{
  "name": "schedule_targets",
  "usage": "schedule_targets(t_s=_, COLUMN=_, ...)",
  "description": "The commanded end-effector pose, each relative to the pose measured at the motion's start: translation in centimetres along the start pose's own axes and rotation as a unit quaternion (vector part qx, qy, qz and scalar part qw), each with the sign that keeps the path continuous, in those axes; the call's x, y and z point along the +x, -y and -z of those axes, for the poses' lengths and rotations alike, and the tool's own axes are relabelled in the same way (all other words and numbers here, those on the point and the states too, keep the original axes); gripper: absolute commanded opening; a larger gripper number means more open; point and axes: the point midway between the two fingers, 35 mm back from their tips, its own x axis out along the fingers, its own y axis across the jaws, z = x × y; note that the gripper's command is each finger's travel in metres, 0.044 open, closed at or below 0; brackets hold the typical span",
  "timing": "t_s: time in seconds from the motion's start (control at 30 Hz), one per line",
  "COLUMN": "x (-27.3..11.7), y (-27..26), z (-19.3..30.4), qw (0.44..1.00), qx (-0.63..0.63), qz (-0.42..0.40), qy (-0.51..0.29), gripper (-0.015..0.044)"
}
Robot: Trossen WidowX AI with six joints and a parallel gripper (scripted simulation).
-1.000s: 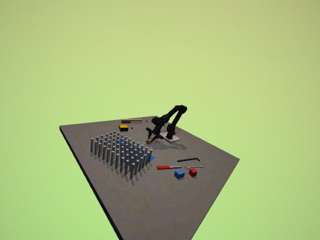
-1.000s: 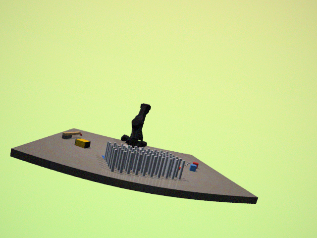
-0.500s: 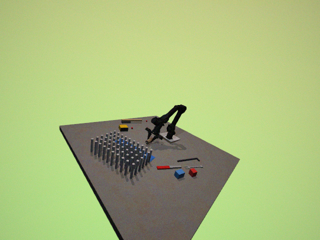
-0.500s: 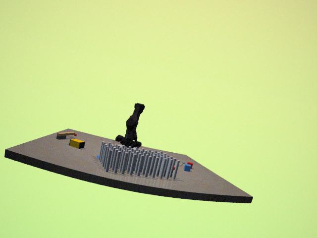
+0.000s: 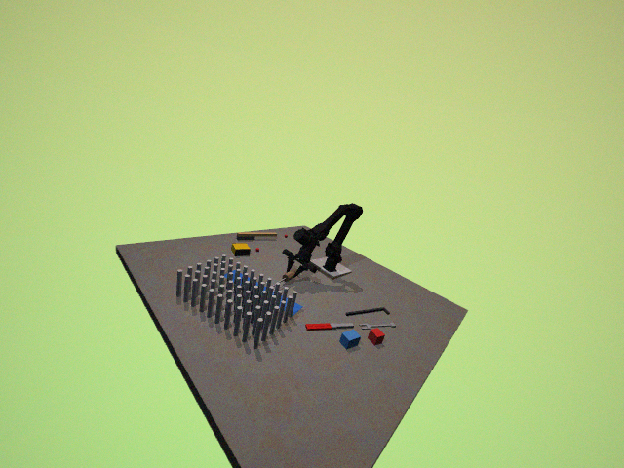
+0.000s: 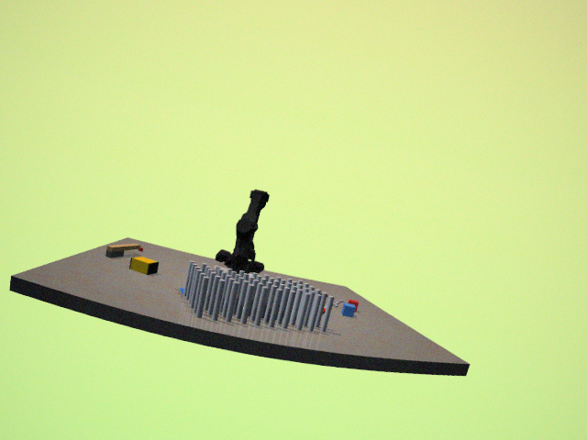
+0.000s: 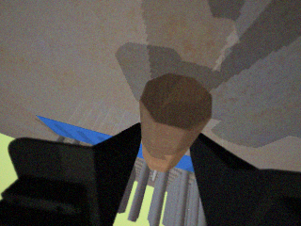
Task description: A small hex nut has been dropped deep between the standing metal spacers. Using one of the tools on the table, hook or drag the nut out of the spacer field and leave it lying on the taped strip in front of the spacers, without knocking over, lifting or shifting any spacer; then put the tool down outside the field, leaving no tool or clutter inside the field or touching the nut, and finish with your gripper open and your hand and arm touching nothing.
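Note:
My gripper (image 5: 289,275) (image 7: 166,131) is shut on a brown wooden handle (image 7: 175,113), low on the arm's side of the spacers. A thin metal shaft runs from the handle toward the spacers; its far end is hidden among them. The grey metal spacers (image 5: 219,308) (image 6: 259,305) (image 7: 160,198) stand upright in rows. The blue taped strip (image 5: 297,307) (image 7: 80,134) lies along their arm side and passes beneath the tool in the wrist view. In the exterior view the spacers hide the tool and the fingertips. I cannot make out the hex nut in any view.
A red-handled tool (image 5: 318,327), a black hooked rod (image 5: 367,311), a small wrench (image 5: 377,326), a blue cube (image 5: 349,339) (image 6: 348,310) and a red cube (image 5: 375,336) lie beyond one end of the field. A yellow block (image 5: 241,249) (image 6: 143,265) and a wooden bar (image 5: 257,234) lie beyond the other.

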Motion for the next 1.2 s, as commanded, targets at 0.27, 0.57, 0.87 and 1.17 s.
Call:
schedule_targets(t_s=0.27, x=0.2, y=-0.2, z=1.2, qw=1.0, qx=0.001, qz=-0.004, qy=-0.007, gripper=0.0)
schedule_targets(t_s=0.57, x=0.5, y=-0.3, z=1.7, qw=1.0, qx=0.001, qz=-0.004, qy=-0.007, gripper=0.0)
schedule_targets(t_s=0.87, x=0.8, y=-0.3, z=2.1, qw=1.0, qx=0.001, qz=-0.004, qy=-0.008, gripper=0.0)
schedule_targets(t_s=1.17, x=1.1, y=-0.3, z=2.6, qw=1.0, qx=0.001, qz=-0.004, qy=-0.008, gripper=0.0)
